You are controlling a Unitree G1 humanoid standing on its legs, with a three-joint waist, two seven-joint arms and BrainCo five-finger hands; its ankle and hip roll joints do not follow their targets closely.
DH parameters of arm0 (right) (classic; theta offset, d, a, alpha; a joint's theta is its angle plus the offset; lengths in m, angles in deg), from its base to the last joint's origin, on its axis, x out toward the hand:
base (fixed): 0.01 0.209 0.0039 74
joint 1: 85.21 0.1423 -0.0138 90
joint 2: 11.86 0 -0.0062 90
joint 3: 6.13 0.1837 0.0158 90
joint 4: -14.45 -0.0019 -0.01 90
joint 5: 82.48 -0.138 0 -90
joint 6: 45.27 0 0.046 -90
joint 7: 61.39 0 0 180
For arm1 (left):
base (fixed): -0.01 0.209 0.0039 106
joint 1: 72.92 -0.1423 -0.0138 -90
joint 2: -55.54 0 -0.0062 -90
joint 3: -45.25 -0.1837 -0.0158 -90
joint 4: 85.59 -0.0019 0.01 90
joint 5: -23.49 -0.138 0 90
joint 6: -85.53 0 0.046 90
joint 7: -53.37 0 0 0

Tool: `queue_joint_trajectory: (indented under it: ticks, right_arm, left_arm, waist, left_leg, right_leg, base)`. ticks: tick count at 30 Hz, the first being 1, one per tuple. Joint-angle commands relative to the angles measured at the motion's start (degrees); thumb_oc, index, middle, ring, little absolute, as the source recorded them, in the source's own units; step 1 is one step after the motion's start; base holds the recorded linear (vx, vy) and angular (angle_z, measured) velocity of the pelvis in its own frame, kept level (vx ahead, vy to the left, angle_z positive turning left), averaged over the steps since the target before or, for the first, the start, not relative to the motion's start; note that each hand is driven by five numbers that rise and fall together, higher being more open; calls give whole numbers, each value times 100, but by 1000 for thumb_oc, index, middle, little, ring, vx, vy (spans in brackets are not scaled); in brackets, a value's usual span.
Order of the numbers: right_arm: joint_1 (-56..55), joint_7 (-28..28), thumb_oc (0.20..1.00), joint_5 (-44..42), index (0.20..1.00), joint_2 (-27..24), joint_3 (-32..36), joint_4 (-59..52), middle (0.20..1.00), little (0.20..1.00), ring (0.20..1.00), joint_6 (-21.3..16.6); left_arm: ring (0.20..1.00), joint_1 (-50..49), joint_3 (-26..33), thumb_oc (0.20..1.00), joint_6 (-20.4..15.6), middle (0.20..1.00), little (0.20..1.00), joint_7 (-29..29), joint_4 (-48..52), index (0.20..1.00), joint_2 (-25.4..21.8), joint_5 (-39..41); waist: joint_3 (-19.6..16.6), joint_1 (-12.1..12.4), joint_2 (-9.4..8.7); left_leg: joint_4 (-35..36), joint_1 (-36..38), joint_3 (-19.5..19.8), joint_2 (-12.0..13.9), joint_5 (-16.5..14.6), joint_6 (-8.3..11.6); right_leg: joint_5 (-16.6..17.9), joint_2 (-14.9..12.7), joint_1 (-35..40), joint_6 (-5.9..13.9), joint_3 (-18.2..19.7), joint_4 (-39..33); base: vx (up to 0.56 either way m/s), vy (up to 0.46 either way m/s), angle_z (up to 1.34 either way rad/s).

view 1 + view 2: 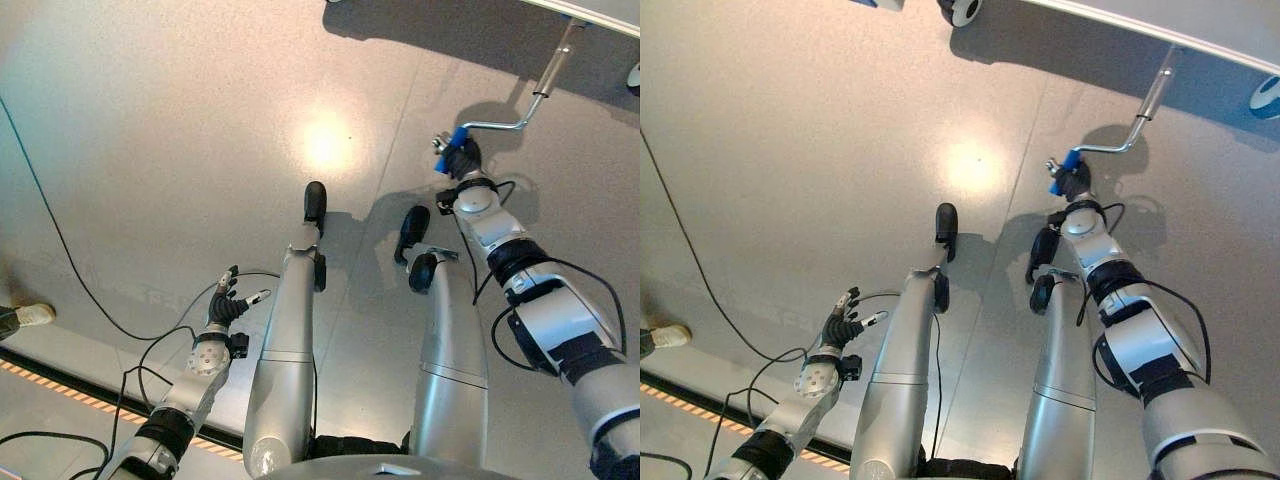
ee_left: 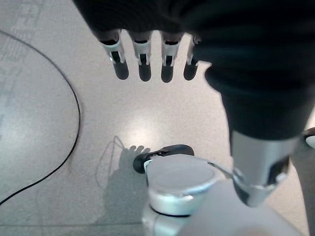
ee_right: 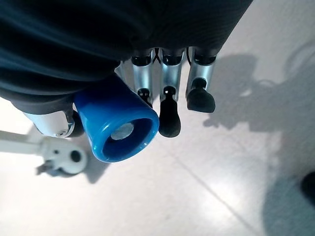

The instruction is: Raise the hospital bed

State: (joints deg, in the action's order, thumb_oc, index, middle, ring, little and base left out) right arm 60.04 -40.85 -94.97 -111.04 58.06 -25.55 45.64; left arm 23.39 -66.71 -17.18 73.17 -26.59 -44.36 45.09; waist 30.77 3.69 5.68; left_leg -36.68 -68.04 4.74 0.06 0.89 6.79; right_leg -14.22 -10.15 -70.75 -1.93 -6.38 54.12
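Floor (image 1: 150, 130) spreads grey and glossy across most of the scene, with one bright patch of reflected light near the middle. Along the far right edge runs the pale bed frame (image 1: 1160, 25), and beside it two castors show (one at the far middle, one at the far right). From under the frame a metal crank (image 1: 545, 85) slopes down toward the near side, bends sideways and ends in a blue handle (image 1: 448, 141).

The right hand (image 1: 462, 158) sits at that handle, reaching to the far right. Seen from its wrist, the blue handle (image 3: 118, 130) lies in the palm with the thumb side pressed against it and the fingers (image 3: 170, 115) curled just beside it, so the hand grips the handle.

The left hand (image 1: 228, 303) hangs at the near left, well apart from the crank, its fingers (image 2: 142, 61) straight and spread over bare floor, holding nothing.

A person's shoe (image 1: 30, 316) shows at the left edge.
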Motion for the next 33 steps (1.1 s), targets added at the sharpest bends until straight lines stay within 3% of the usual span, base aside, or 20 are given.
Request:
queue_joint_trajectory:
  ticks: [1,4,5,6,7,8,9,19,24,33]
  right_arm:
    - [558,-92,200,252,200,367,-533,-1226,200,200,200,-790]
    - [411,-119,200,225,200,267,-507,-1735,200,200,200,-885]
    - [413,-105,200,186,200,161,-454,-2037,200,200,200,-958]
    - [325,-107,200,184,200,177,-460,-2033,200,200,200,-958]
    - [297,-82,200,118,200,56,-363,-2407,200,200,200,-1034]
    - [209,-83,200,116,200,70,-369,-2405,200,200,200,-1033]
    - [211,-51,200,74,200,-5,-303,-2628,200,200,200,-1085]
    - [-843,43,200,-400,200,-523,541,-4125,200,200,200,-1524]
    - [-1345,81,200,-599,200,-769,987,-4536,200,200,200,-1697]
    - [-2156,251,200,-983,200,-725,1741,-4671,200,200,200,-1949]
  left_arm:
    - [1000,-256,45,1000,2,1000,1000,168,-173,1000,-69,155]
    - [1000,-239,55,1000,23,1000,1000,185,-305,1000,-44,60]
    - [1000,-135,109,1000,29,1000,1000,195,-382,1000,-35,-10]
    - [1000,-210,71,1000,28,1000,1000,194,-388,1000,-34,-9]
    - [1000,-137,133,1000,43,1000,1000,206,-428,1000,-13,-44]
    - [1000,-212,96,1000,42,1000,1000,205,-433,1000,-12,-43]
    - [1000,-120,147,1000,64,1000,1000,206,-500,1000,23,-75]
    - [1000,-166,300,1000,108,1000,1000,149,-625,1000,154,-339]
    - [1000,-225,388,1000,106,1000,1000,93,-589,1000,211,-369]
    - [1000,-254,438,1000,103,1000,1000,53,-649,1000,364,-432]
  waist:
    - [-97,-38,176]
    - [-97,-76,152]
    - [-97,-95,143]
    - [-97,-99,138]
    - [-97,-123,125]
    - [-97,-127,120]
    - [-97,-149,112]
    - [-97,-323,54]
    - [-97,-407,17]
    - [-97,-520,56]
  left_leg:
    - [-363,191,-127,-19,-596,-216]
    - [-143,382,-163,11,-529,-215]
    - [78,332,-180,16,-257,-226]
    - [-12,488,-188,17,-474,-216]
    - [209,465,-208,26,-223,-230]
    - [123,622,-214,26,-439,-219]
    - [293,549,-234,38,-198,-220]
    - [970,1376,-353,113,2,-139]
    - [1100,1563,-367,137,44,-131]
    - [1363,1928,-404,125,123,-87]
  right_leg:
    - [484,-121,363,824,393,-655]
    - [545,-111,518,836,384,-836]
    - [800,-85,468,817,367,-1067]
    - [596,-90,616,849,387,-970]
    - [843,-66,575,839,378,-1185]
    - [639,-73,724,871,397,-1090]
    - [871,-70,637,850,368,-1254]
    - [1054,42,1350,905,417,-1908]
    - [1097,76,1538,926,430,-2061]
    - [1152,100,1835,929,505,-2283]
  base:
    - [-29,31,-1]
    - [-45,30,-5]
    - [-17,16,-9]
    - [-91,40,-9]
    - [51,9,-5]
    - [-77,27,-6]
    - [-8,3,-8]
    - [-10,-7,-4]
    - [-1,-27,-9]
    - [0,-8,0]
